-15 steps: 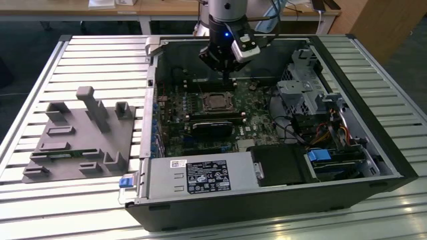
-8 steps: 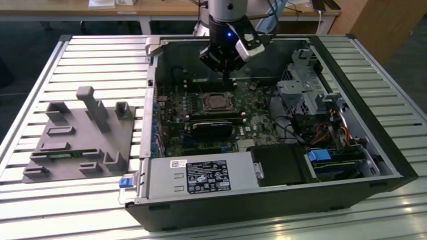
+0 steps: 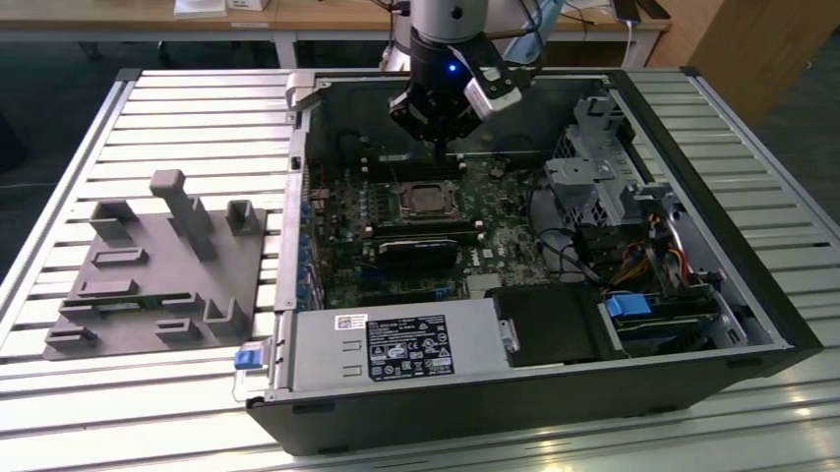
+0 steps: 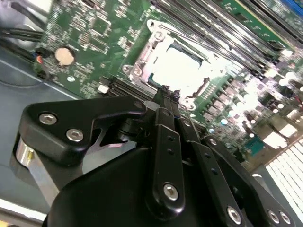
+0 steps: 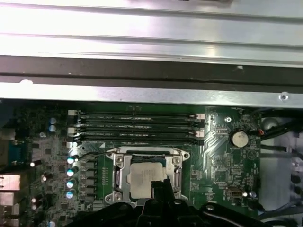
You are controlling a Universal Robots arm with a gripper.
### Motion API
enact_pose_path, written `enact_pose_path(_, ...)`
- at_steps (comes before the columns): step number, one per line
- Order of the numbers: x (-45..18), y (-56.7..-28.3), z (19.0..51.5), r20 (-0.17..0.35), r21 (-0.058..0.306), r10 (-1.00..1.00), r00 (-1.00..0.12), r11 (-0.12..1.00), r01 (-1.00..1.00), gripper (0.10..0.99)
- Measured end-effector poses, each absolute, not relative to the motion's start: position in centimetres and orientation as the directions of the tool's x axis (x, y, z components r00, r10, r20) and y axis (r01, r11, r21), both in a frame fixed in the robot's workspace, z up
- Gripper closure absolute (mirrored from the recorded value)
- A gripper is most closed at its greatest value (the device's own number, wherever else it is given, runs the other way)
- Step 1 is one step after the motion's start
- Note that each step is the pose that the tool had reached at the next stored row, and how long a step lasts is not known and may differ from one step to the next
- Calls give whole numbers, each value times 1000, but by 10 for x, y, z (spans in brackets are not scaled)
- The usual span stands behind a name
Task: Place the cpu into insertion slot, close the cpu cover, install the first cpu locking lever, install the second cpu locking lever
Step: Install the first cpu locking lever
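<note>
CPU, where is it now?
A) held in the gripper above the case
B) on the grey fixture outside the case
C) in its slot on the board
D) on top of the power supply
C: in the first wrist view the cpu lies flat in the board with the silver cover framing it. The gripper sits at its edge.

- Motherboard (image 5: 222, 156): green, speckled with small silver and black parts.
- Cpu (image 5: 142, 182): dull silver-grey top.
- Cpu cover (image 5: 119, 171): bright silver frame.
- Memory slots (image 5: 137, 127): black, in long parallel stripes.
- Claw (image 4: 165, 92): matt black, silver screw heads.
- Coin cell (image 5: 239, 138): silver.
- Computer case (image 3: 525, 403): black shell.
- Desk (image 3: 184, 118): pale silver, ribbed slats.
- Fixture block (image 3: 157, 275): plain grey.
- Cables (image 3: 656, 261): seemingly red, yellow and orange.
</note>
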State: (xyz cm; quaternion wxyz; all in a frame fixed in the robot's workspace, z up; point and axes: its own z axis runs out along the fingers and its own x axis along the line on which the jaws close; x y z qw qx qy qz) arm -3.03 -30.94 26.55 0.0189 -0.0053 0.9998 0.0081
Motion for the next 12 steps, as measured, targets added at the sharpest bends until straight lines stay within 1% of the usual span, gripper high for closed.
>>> enact_pose_path(12,-39,-309,265,-32,16,-11,-999,1000,-12,980)
